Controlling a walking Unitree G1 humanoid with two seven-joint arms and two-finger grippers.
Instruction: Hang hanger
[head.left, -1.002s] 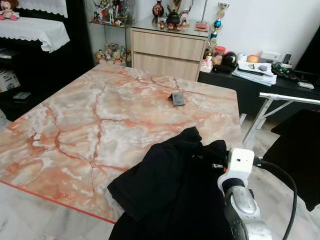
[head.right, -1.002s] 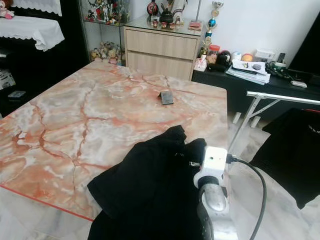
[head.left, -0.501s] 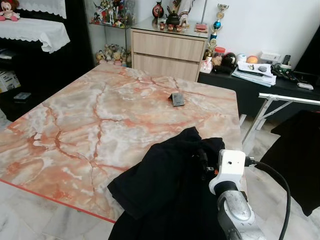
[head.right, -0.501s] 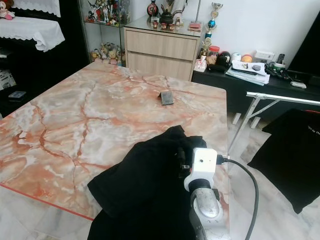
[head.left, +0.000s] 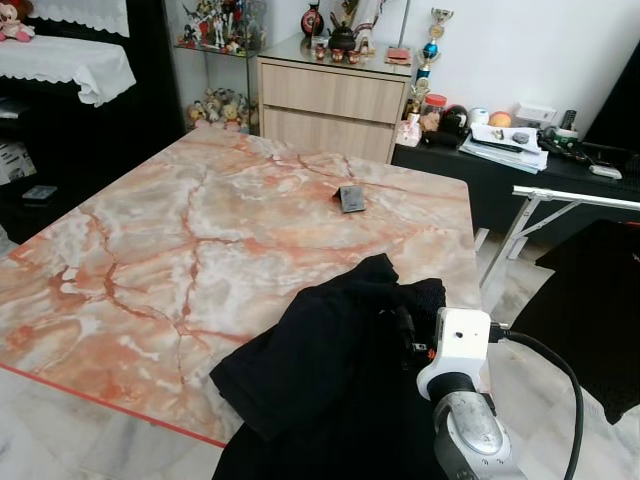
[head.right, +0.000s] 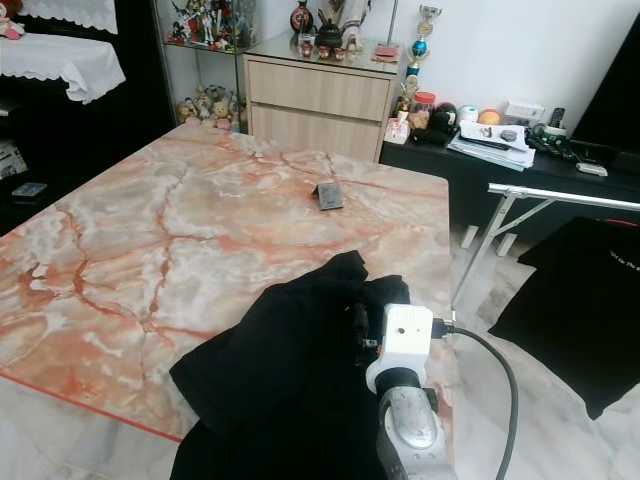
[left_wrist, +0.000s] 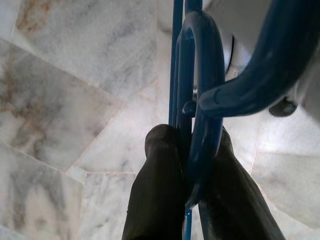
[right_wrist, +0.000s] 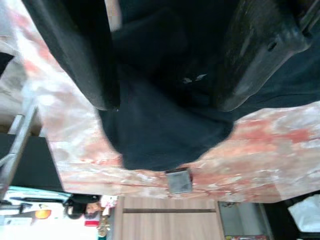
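At the near right corner of the pink-veined marble tabletop (head.left: 150, 240), our right gripper (right_wrist: 165, 100) hovers, fingers spread, over the crumpled black garment (head.left: 330, 370). Our left gripper (left_wrist: 192, 165) pinches the blue plastic hanger (left_wrist: 200, 80) above the floor. Next, we judge, comes gripping the cloth.

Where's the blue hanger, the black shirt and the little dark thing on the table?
blue hanger (left_wrist: 202, 95): left wrist view, its curved bar.
black shirt (head.left: 320, 370): left eye view, middle of cloth.
little dark thing (head.left: 351, 198): left eye view, its top.
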